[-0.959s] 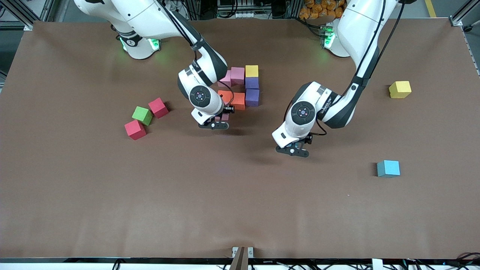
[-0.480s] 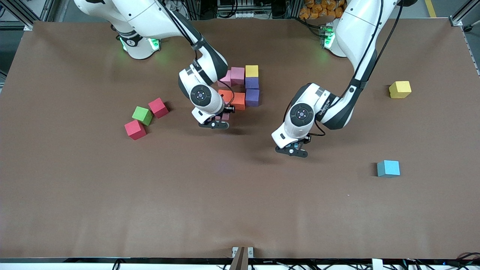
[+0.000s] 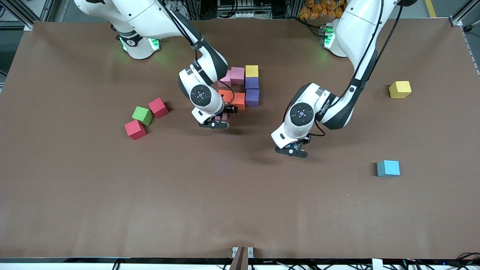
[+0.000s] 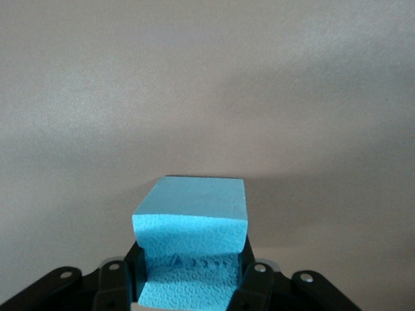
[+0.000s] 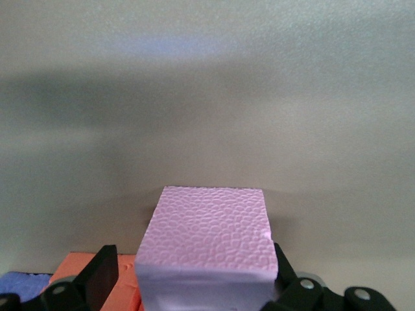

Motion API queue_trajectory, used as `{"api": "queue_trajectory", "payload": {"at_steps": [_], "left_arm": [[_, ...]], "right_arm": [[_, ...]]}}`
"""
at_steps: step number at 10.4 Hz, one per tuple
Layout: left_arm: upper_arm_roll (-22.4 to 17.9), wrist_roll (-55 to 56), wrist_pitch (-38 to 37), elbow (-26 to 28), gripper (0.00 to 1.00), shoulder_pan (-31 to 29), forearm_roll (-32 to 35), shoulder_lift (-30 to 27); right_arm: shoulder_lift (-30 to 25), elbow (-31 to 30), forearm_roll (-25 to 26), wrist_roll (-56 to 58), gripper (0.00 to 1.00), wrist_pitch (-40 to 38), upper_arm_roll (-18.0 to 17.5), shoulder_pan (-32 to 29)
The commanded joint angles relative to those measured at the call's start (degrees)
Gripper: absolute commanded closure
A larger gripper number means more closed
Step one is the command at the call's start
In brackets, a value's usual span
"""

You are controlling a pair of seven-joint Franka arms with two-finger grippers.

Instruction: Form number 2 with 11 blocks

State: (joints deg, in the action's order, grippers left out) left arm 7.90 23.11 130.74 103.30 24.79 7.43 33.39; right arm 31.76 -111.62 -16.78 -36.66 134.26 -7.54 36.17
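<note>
Two claws: both low over the counter (image 3: 75,195).
Left claw (image 4: 188,285): clamped on a light blue block (image 4: 194,223).
Right claw (image 5: 188,285): fingers spread, pink block (image 5: 207,227) between them, orange block (image 5: 94,275) beside.
Loose cubes: second blue block (image 3: 388,168) at four o'clock of the left claw.

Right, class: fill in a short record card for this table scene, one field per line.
Left gripper: jaws shut on a light blue foam cube, over bare table.
Right gripper: jaws open around a pink foam cube, beside the orange foam cubes.
Loose blocks: yellow cube and second light blue cube, toward the left arm's end.
</note>
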Motion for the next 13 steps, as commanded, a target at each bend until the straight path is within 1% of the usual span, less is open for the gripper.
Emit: {"api": "queue_trajectory", "payload": {"at_steps": [1,3,7,9,11,12,13], "left_arm": [[0.01,0.97,-0.13,-1.68,0.69,1.48,0.40,-1.22],[-0.08,1.06,-0.48,-2.40,0.68,1.93,0.39,-1.40],[-0.08,0.97,-1.45,-2.40,0.68,2.01,0.39,-2.45],[-0.16,0.97,-1.63,-2.40,0.67,1.93,0.48,-2.54],[-0.17,0.89,-2.42,-2.40,0.67,2.01,0.48,-2.80],[-0.17,0.89,-2.42,-2.48,0.67,2.01,0.48,-2.89],[-0.08,0.80,-2.42,-2.66,0.67,2.01,0.48,-2.98]], "right_arm": [[-1.18,-0.62,0.69,-1.57,0.00,0.13,-0.37,-0.66],[-1.18,-0.44,0.34,-3.94,0.00,0.74,-0.37,-0.66],[-1.70,-0.35,1.13,-2.55,0.00,0.83,0.07,-1.27],[-2.93,-0.35,2.79,0.26,0.00,0.83,0.33,-3.29],[-3.90,0.52,5.78,0.45,0.00,0.75,0.68,-5.92],[-4.95,1.13,6.23,0.45,0.00,0.74,2.42,-6.55],[-6.18,1.58,6.23,0.88,0.00,0.14,5.05,-6.55]]}}
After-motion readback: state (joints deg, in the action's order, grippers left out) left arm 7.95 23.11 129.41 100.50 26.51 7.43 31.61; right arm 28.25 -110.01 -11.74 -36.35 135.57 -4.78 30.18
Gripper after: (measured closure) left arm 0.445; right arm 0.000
